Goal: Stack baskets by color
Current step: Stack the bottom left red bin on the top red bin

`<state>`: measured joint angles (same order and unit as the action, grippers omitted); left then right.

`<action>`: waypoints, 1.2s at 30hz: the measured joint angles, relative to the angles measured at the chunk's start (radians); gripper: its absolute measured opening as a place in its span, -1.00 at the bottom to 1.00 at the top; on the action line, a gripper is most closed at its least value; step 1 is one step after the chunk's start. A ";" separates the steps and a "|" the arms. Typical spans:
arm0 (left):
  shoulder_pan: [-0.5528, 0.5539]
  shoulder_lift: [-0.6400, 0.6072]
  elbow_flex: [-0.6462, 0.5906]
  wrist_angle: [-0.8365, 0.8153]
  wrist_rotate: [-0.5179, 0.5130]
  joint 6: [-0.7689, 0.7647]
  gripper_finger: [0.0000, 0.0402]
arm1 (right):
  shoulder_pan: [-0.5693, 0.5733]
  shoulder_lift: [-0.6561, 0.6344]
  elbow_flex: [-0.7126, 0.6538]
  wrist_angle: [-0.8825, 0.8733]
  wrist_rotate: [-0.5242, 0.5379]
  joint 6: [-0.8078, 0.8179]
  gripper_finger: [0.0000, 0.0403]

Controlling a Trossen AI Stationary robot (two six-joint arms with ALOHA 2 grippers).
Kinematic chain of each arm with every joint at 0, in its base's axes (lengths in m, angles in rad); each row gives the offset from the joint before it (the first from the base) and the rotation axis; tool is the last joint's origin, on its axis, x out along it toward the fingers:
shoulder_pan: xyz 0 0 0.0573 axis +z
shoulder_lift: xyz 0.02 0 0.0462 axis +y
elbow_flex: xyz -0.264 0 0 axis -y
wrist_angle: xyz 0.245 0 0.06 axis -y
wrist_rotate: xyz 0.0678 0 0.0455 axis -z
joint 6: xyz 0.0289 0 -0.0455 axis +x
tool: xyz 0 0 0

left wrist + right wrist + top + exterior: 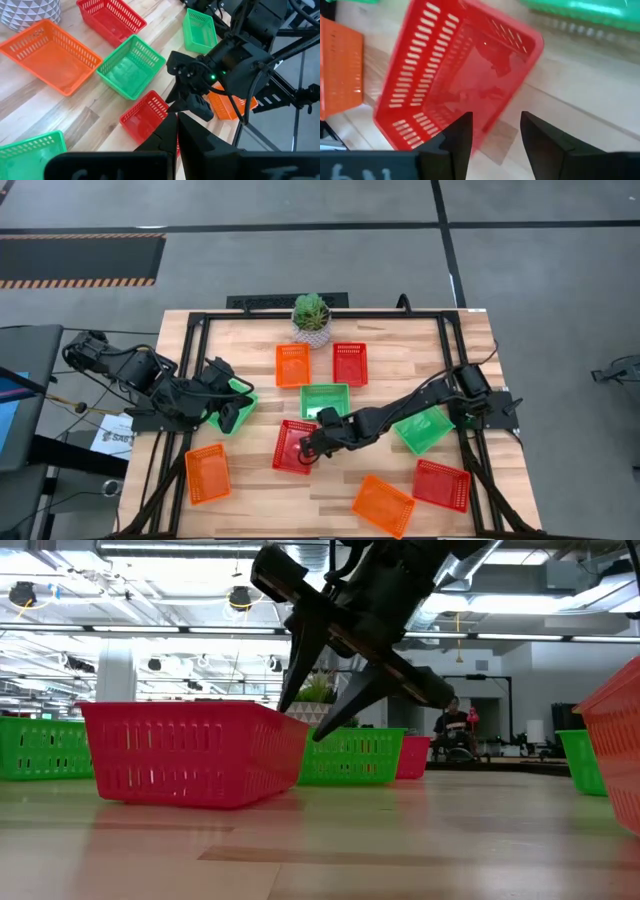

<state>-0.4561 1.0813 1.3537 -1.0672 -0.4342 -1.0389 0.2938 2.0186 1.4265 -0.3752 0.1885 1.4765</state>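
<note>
The right end effector hangs released, fingers spread, over the right wall of the red basket at lower centre of the desk — the basket's body lies just left of it, long axis running up-down in the frame. The right arm is nearer. A green basket sits just above, an orange basket lower left. The left end effector waits clenched at the left.

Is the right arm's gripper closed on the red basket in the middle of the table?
No: in the right wrist view the right gripper has its jaws apart over the red basket, with nothing between them.
</note>
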 joint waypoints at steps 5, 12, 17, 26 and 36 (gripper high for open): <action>0.000 0.000 0.000 0.000 0.000 0.007 -1.00 | -0.016 0.000 0.000 0.023 -0.002 -0.004 -0.10; 0.000 0.000 0.000 0.000 0.000 0.013 -1.00 | -0.022 0.000 0.000 0.009 -0.002 0.015 -0.13; 0.000 0.000 0.000 0.000 0.000 0.026 -1.00 | -0.018 0.000 0.000 0.009 -0.003 0.016 -0.17; 0.000 0.000 0.000 0.000 -0.016 0.027 -1.00 | -0.006 0.000 -0.001 -0.012 0.041 0.019 -0.26; 0.000 0.000 0.000 0.003 -0.018 0.025 -1.00 | -0.009 -0.001 -0.001 -0.013 0.048 0.007 -0.27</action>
<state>-0.4557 1.0813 1.3537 -1.0639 -0.4526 -1.0140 0.2844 2.0174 1.4254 -0.3878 0.2363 1.4837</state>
